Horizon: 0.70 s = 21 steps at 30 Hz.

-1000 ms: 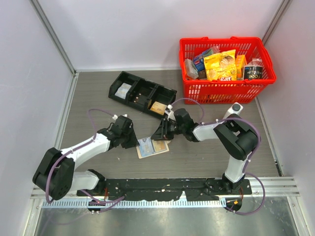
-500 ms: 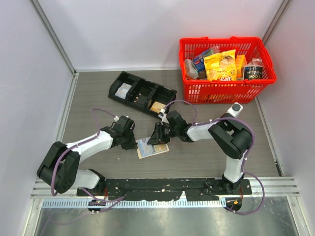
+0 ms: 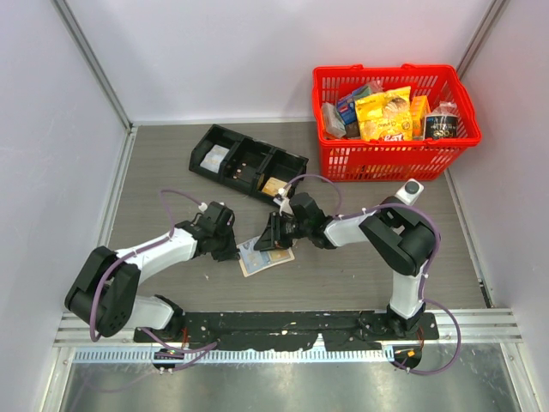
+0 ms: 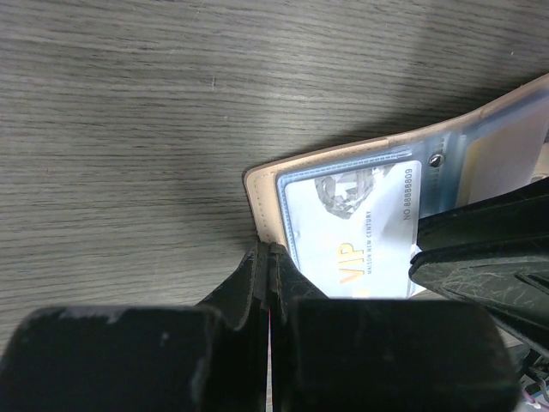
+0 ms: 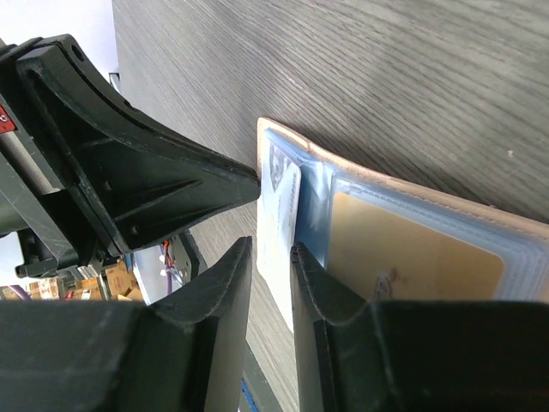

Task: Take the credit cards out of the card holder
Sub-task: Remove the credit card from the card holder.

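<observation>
Credit cards [image 4: 352,223] sat in clear sleeves inside the card holder [image 3: 266,263], a small tan-pink wallet with light blue inner faces and a small stud beside the sleeve. It lay opened out on the grey wood-grain worktop [image 3: 360,283], near the front and between the two arms. The pale VIP card [image 4: 343,240], white-blue with a grey emblem, gold "VIP" lettering and a printed number along one edge, filled the leaf nearest the left arm. A yellowish card [image 5: 412,249] showed through the neighbouring sleeve. The left end effector [image 4: 268,251] was clenched, its fingertips pressed together on the tan outer edge of the card holder at the corner of the VIP leaf. The right end effector [image 5: 273,251] reached in from the opposite side, one finger on each side of the pale VIP card's edge with only a narrow gap between them. Whether those fingers actually pressed the card could not be told. In the overhead view the two end effectors stood close together over the wallet, almost meeting.
</observation>
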Each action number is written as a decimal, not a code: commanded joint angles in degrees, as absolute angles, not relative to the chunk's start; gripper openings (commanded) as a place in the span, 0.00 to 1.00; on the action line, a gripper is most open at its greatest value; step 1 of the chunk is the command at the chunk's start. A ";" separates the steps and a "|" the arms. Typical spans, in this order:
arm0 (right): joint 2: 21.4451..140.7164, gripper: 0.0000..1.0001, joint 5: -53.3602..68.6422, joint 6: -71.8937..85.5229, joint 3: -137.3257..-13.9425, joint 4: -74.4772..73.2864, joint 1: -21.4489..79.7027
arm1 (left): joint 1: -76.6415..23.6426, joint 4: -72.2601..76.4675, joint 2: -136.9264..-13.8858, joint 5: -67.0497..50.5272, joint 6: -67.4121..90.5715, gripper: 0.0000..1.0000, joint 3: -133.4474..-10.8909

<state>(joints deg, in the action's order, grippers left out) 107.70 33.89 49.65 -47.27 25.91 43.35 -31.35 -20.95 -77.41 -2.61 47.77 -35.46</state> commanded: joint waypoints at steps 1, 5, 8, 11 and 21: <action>107.66 0.30 35.77 48.96 -48.95 28.39 44.30 | -31.29 -19.16 -78.49 -2.99 48.51 0.00 -34.54; 108.81 0.31 35.08 47.03 -50.97 24.45 45.00 | -31.29 -18.63 -78.92 -3.25 48.60 0.00 -34.54; 109.25 0.32 31.57 43.86 -52.99 17.68 45.79 | -31.29 -18.46 -78.93 -3.08 48.69 0.00 -34.37; 109.51 0.33 29.88 42.28 -53.26 14.59 45.79 | -31.20 -18.46 -78.84 -2.73 48.60 0.00 -34.10; 111.27 0.35 32.25 42.72 -52.74 16.52 45.88 | -31.29 -17.76 -80.07 -1.76 48.52 0.00 -32.78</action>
<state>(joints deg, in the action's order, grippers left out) 109.56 32.01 44.07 -52.01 16.45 44.40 -31.20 -20.43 -77.52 -2.70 47.97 -35.18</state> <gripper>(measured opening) 0.346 0.009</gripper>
